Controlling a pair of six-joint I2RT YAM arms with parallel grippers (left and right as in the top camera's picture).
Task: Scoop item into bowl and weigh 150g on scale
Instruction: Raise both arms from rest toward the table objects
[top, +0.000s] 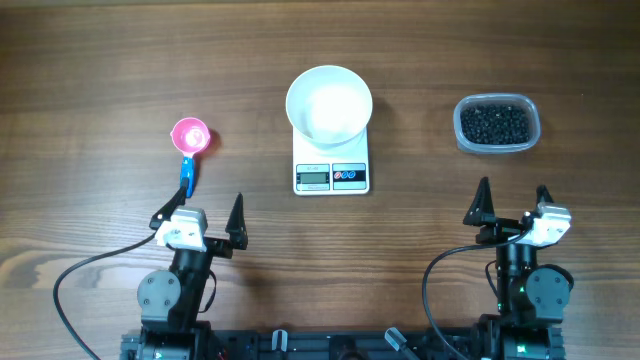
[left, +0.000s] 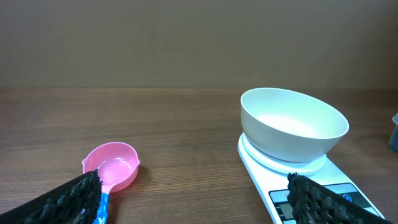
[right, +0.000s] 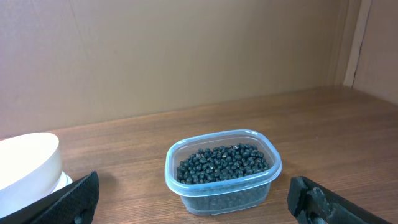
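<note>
The empty white bowl (top: 329, 103) (left: 292, 123) (right: 26, 159) sits on the white scale (top: 331, 174) (left: 278, 172) at the table's middle. Black beans, the item (top: 493, 123) (right: 222, 163), fill a clear plastic tub (top: 497, 126) (right: 222, 188) at the right. A pink scoop with a blue handle (top: 189, 140) (left: 112, 167) lies at the left. My left gripper (top: 198, 211) (left: 194, 196) is open near the front edge, just in front of the scoop's handle. My right gripper (top: 513, 200) (right: 193, 198) is open too, in front of the tub, holding nothing.
The brown wooden table (top: 90, 80) spreads around the objects. A tan wall (right: 186, 50) rises behind the table in both wrist views. Black cables (top: 70, 280) run from the arm bases at the front edge.
</note>
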